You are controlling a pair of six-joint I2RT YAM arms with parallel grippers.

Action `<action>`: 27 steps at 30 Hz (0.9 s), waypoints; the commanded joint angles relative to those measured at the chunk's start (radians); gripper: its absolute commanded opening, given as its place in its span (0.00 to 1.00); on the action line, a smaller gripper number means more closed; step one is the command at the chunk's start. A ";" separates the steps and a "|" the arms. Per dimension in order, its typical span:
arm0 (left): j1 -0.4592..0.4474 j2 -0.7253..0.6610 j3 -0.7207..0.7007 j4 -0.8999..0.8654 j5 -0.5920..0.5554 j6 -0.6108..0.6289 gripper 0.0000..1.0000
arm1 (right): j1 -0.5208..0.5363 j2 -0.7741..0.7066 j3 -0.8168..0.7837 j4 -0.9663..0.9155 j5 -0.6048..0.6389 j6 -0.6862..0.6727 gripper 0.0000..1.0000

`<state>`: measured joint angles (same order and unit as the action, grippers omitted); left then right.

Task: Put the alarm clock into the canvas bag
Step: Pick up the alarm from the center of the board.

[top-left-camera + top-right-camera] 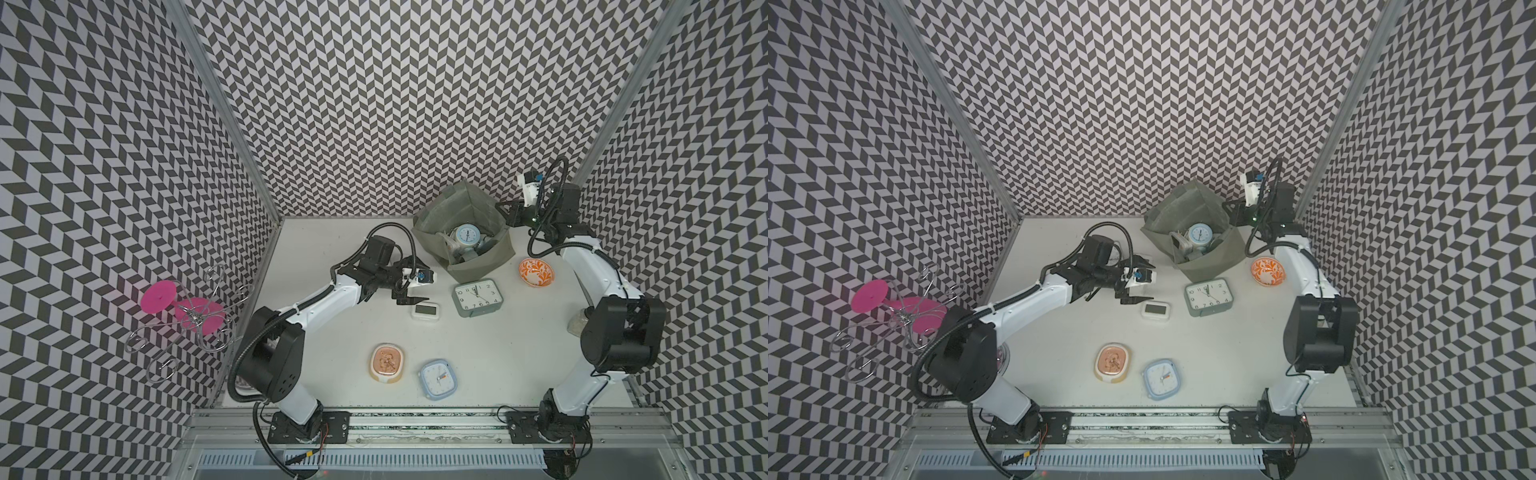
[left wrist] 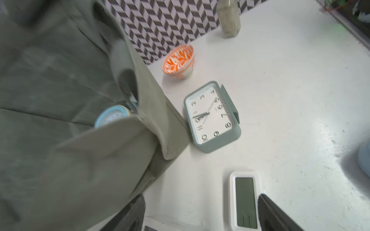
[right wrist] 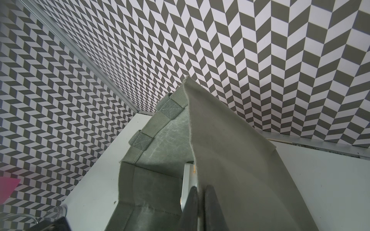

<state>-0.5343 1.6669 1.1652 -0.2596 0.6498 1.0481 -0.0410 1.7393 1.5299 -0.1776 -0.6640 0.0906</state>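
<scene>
Scene is lit evenly from above | soft shadows are cast on table (image 1: pixel 498 353) | bag (image 2: pixel 60 140) is blurred in left wrist view

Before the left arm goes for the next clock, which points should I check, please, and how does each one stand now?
1. Left gripper open: ok.
2. Right gripper shut on the canvas bag wall, holding its mouth open: ok.
3. White digital clock centred between the left fingers: not ok; in the left wrist view it lies close to one finger.
4. Room in the bag beside the round blue clock: cannot tell.
</scene>
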 commanded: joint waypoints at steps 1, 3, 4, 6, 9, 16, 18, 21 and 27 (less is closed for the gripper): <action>0.002 0.071 0.061 -0.090 -0.019 0.059 0.85 | 0.007 -0.034 -0.011 0.053 -0.014 0.002 0.00; 0.001 0.124 0.090 -0.119 -0.017 0.061 0.83 | 0.007 -0.034 -0.010 0.053 -0.013 0.001 0.00; 0.002 0.151 0.105 -0.132 -0.018 0.055 0.81 | 0.006 -0.034 -0.009 0.053 -0.012 0.001 0.00; -0.003 0.195 0.131 -0.156 -0.020 0.051 0.79 | 0.006 -0.032 -0.007 0.052 -0.011 0.001 0.00; -0.014 0.244 0.149 -0.173 -0.036 0.047 0.82 | 0.006 -0.029 -0.006 0.050 -0.009 -0.002 0.00; -0.036 0.289 0.142 -0.173 -0.045 0.025 0.91 | 0.006 -0.027 -0.006 0.049 -0.008 -0.003 0.00; -0.038 0.310 0.152 -0.181 -0.051 0.015 0.89 | 0.006 -0.027 -0.006 0.048 -0.008 -0.005 0.00; -0.039 0.343 0.176 -0.208 -0.059 0.003 0.84 | 0.006 -0.030 -0.008 0.048 -0.009 -0.004 0.00; -0.047 0.360 0.177 -0.211 -0.059 -0.009 0.80 | 0.006 -0.029 -0.007 0.047 -0.007 -0.004 0.00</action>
<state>-0.5758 2.0232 1.3273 -0.4454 0.5873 1.0367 -0.0395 1.7393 1.5291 -0.1780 -0.6628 0.0898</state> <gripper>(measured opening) 0.805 0.079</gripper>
